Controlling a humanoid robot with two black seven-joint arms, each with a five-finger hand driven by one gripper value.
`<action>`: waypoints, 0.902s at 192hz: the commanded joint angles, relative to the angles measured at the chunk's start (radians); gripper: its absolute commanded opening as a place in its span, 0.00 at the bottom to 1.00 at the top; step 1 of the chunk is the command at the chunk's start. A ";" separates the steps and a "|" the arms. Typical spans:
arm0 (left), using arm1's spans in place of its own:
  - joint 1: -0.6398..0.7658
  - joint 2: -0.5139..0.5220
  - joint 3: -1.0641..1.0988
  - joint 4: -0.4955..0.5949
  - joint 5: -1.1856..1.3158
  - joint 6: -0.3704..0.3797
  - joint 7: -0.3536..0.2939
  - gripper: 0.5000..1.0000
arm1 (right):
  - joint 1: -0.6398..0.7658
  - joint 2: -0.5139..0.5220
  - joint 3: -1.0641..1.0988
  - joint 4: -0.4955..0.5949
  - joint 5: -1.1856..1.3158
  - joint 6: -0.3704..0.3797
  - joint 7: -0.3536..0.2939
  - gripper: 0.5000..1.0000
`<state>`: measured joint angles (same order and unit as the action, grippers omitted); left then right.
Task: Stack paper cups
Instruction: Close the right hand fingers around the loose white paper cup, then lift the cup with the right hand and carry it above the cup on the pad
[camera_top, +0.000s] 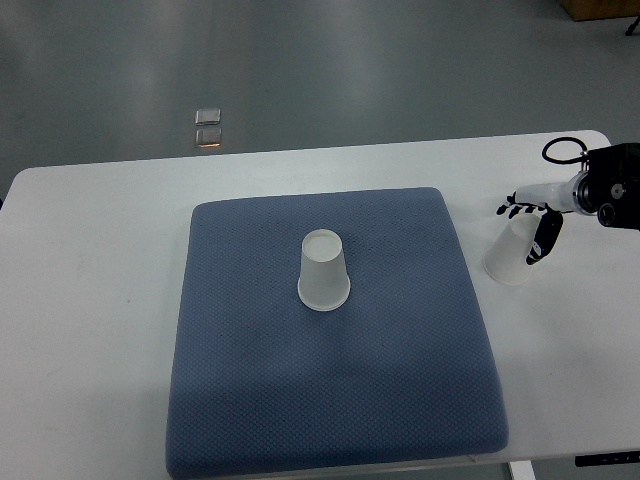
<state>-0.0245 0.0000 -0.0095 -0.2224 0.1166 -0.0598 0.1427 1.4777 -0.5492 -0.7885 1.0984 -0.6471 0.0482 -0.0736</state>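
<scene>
Paper cups (324, 272), white, opaque, upside down

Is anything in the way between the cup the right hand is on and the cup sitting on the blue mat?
Nothing visible. The right hand is around the tilted paper cup on the white table, just off the blue mat's right edge. Only bare mat lies between it and the upside-down cup at the mat's centre.
</scene>
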 joint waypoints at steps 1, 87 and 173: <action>0.000 0.000 0.000 0.000 0.000 0.000 0.000 1.00 | 0.000 0.002 0.000 0.000 -0.002 0.001 0.000 0.68; 0.000 0.000 0.000 0.000 0.000 0.000 0.000 1.00 | 0.062 -0.018 -0.018 0.020 -0.008 0.052 0.000 0.23; 0.000 0.000 0.002 -0.003 0.000 -0.002 0.000 1.00 | 0.615 -0.150 -0.202 0.250 -0.012 0.288 -0.003 0.24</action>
<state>-0.0245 0.0000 -0.0077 -0.2254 0.1166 -0.0599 0.1427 1.9727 -0.6822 -0.9424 1.3282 -0.6585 0.2623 -0.0759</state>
